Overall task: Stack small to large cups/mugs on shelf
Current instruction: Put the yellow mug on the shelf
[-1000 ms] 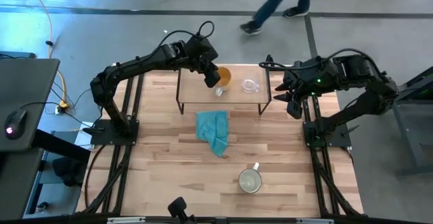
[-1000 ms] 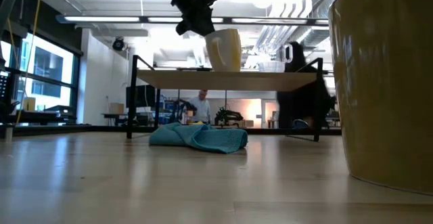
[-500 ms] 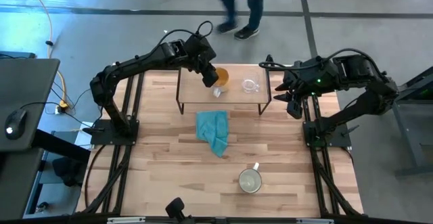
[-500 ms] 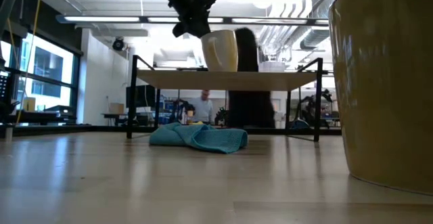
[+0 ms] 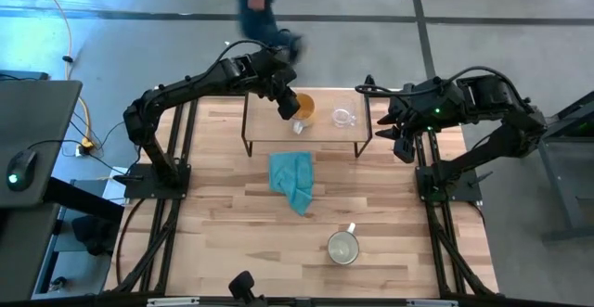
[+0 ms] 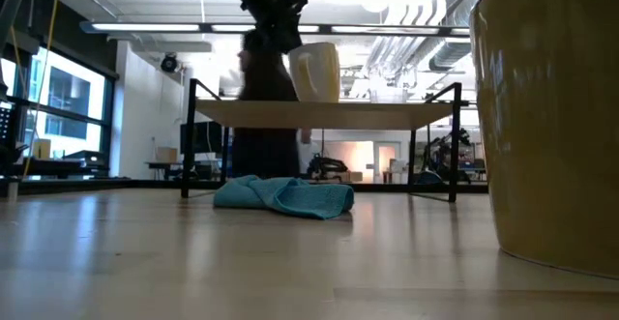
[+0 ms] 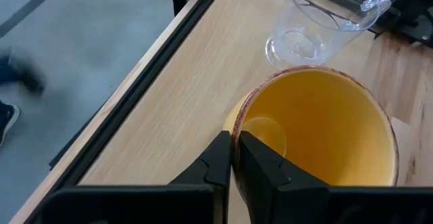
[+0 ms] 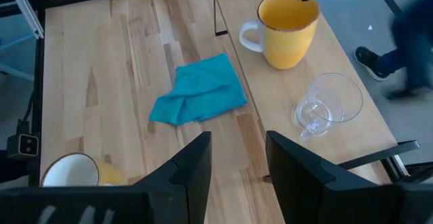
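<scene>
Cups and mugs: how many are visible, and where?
3. The orange mug and the glass cup stand on the shelf; the pale mug is on the table.

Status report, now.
Left gripper shut on orange mug rim, on shelf. Right gripper open, idle beside shelf. Glass cup beside mug; cream mug on table.

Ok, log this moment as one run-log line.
left gripper shut on orange mug rim, on shelf | glass cup beside | right gripper open, waiting | cream mug on table

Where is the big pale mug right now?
In the high view, the pale mug stands on the table's near right part, off the shelf, nearer than the teal cloth.
</scene>
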### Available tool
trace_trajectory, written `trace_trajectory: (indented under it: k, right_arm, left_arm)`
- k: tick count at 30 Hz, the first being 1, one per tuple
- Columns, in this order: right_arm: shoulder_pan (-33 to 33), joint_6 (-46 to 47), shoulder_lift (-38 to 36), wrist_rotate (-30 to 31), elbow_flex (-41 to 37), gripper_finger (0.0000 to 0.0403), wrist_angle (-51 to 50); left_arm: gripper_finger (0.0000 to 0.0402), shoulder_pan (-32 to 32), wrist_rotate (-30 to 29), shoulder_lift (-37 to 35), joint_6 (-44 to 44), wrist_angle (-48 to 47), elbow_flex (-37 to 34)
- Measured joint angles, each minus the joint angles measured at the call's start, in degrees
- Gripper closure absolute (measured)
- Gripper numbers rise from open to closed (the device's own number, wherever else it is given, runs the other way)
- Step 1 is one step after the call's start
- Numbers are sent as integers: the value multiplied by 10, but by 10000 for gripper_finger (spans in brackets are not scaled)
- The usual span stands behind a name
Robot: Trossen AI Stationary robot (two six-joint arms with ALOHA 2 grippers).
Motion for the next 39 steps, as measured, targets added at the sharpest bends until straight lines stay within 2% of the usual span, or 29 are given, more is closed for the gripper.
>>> trace_trajectory:
  k: [14,39]
  right_arm:
    - [0,-1,0,0,0,269,0]
    - [0,-1,0,0,0,269,0]
  left_arm:
    - [382,7,20,0,-9,0,0]
    - [348,7,20,0,-11,1,0]
